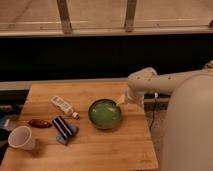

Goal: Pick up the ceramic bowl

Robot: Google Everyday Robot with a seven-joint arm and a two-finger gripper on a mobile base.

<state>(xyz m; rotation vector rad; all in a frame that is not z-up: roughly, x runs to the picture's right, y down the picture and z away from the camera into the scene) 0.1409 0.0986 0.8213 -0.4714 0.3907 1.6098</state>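
Note:
The ceramic bowl (105,113) is round, shallow and glossy green with a darker rim. It stands upright on the wooden table (115,150), right of the middle. My white arm reaches in from the right. The gripper (120,102) is at the bowl's upper right rim, at or just above it; I cannot tell whether it touches the bowl. The white cup (21,137) stands at the table's front left corner, far from the gripper.
A white bottle (64,106) lies left of the bowl. A black-striped item on a blue sponge (65,129) and a small dark red object (39,123) lie further left. The robot's white body (190,125) fills the right side. A dark wall runs behind the table.

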